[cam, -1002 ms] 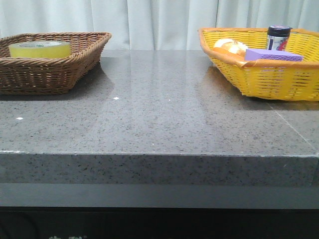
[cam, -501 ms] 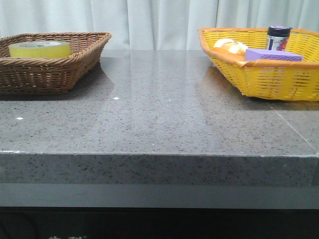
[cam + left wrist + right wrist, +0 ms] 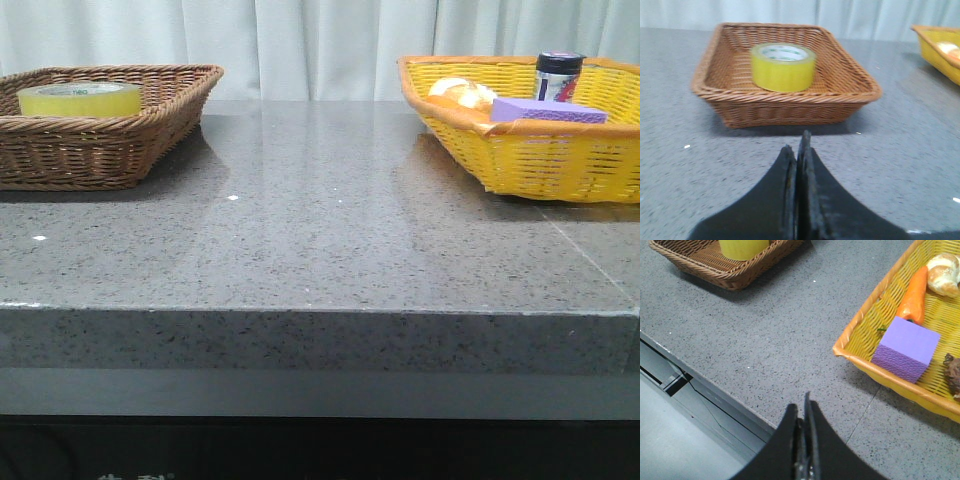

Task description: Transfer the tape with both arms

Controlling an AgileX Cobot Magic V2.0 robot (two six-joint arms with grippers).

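You have the tape [image 3: 80,99] lying flat in the brown basket [image 3: 150,120] at the upper left of the front view, on the grey table [image 3: 320,220]. Neither arm shows in that view.

In the left wrist view your left gripper [image 3: 798,150] sits at the bottom centre with its fingers [image 3: 785,170] pressed together, holding nothing. The tape [image 3: 783,67] lies straight above them in the frame, inside the brown basket [image 3: 790,105], well apart from the fingertips, with bare table between.

In the right wrist view your right gripper [image 3: 802,410] is also closed and empty, low in the frame, over the table's near edge. The tape [image 3: 742,247] shows only as a yellow patch at the top left, far from these fingers. At the right stands the yellow basket [image 3: 860,355] with a purple block [image 3: 905,349], a carrot [image 3: 915,295] and a bread roll [image 3: 944,267].
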